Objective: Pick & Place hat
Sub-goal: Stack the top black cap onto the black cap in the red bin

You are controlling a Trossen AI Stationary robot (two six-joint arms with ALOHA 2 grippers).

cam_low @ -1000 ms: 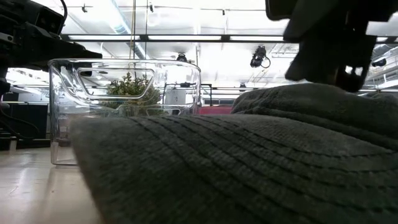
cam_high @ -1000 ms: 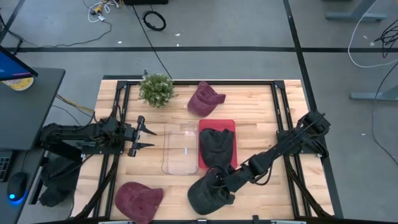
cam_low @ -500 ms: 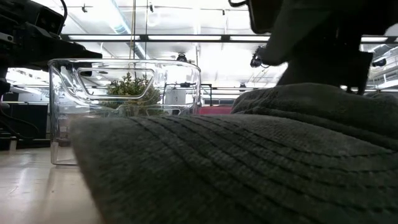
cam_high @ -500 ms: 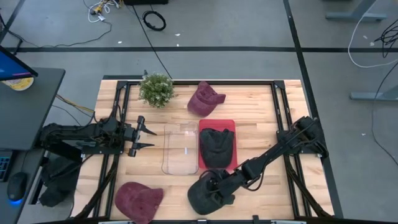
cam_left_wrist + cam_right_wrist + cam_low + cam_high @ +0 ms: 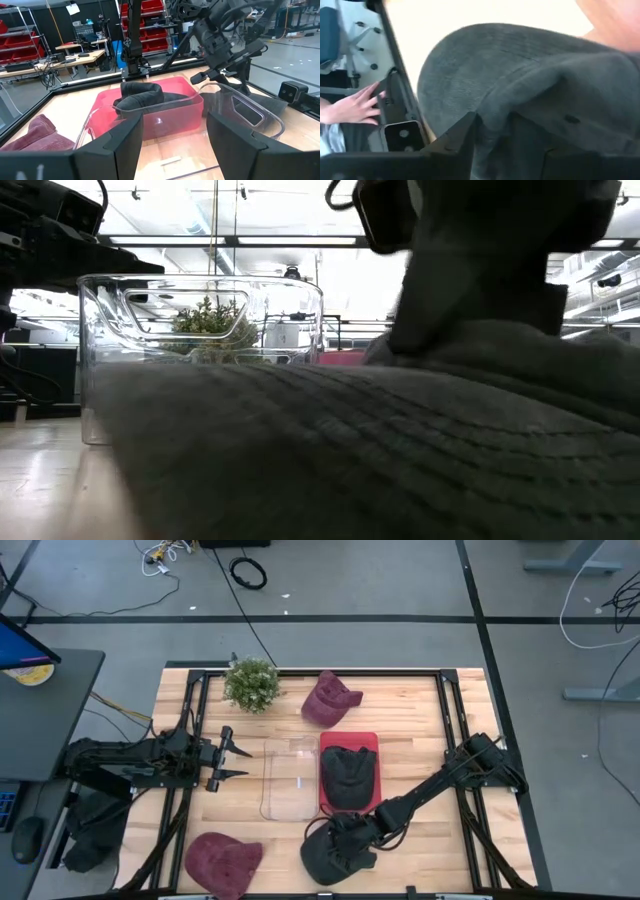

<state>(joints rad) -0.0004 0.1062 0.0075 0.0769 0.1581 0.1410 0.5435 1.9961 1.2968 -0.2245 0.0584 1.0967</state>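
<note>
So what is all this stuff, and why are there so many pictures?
It's a robot with two dark arms at a wooden table. Four cameras watch: one above, one at table height, one on each wrist. The left gripper waits, open, beside a clear box. The right gripper is pushed down into a dark grey hat; its fingers press into the cloth. Another dark hat lies in a red tray. Two maroon hats and a small plant are there too. A person's hand shows past the table edge.
</note>
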